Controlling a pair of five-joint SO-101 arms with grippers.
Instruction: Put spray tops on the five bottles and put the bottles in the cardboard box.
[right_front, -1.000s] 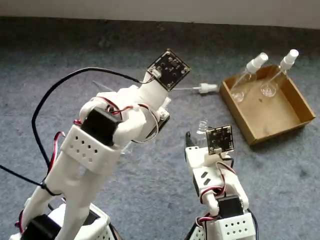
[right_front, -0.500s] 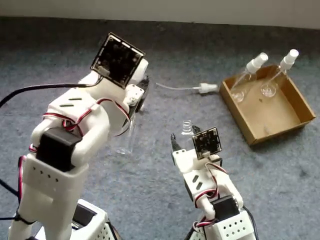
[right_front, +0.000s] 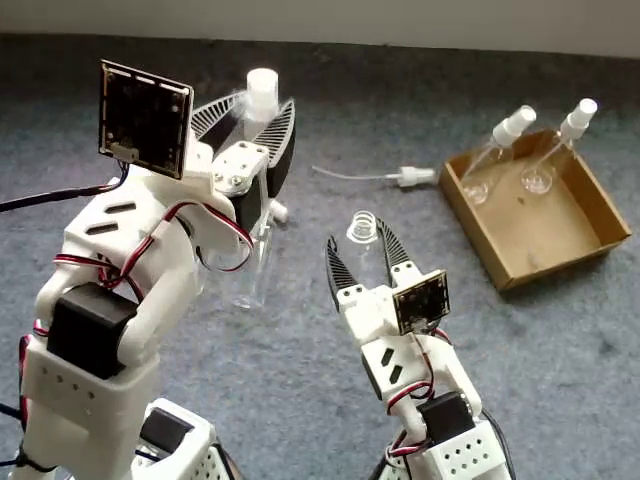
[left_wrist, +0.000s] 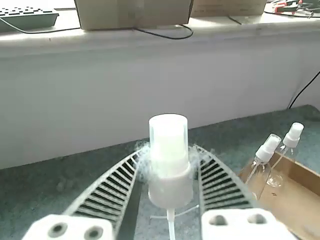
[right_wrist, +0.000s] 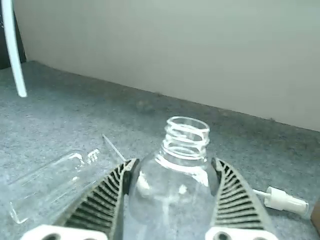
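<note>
My left gripper (right_front: 255, 125) is raised over the carpet and shut on a white spray top (right_front: 261, 88), seen close up as the spray top (left_wrist: 168, 160) with its thin tube hanging down. Lower and to the right, my right gripper (right_front: 362, 256) is shut on a clear open-necked bottle (right_front: 364, 238), held upright; the bottle (right_wrist: 180, 175) has no top on it. Another clear bottle (right_front: 252, 270) lies on the carpet under the left arm. A loose spray top (right_front: 405, 178) lies near the cardboard box (right_front: 590, 245), which holds two capped bottles (right_front: 505, 140).
Grey carpet covers the table. A pale wall runs along the far edge. The box sits at the far right. The lying bottle (right_wrist: 47, 185) rests well to the left of the right gripper.
The left arm swung left and rose, lifting the spray top upright. The right arm tilted up and brought the open bottle higher and upright.
</note>
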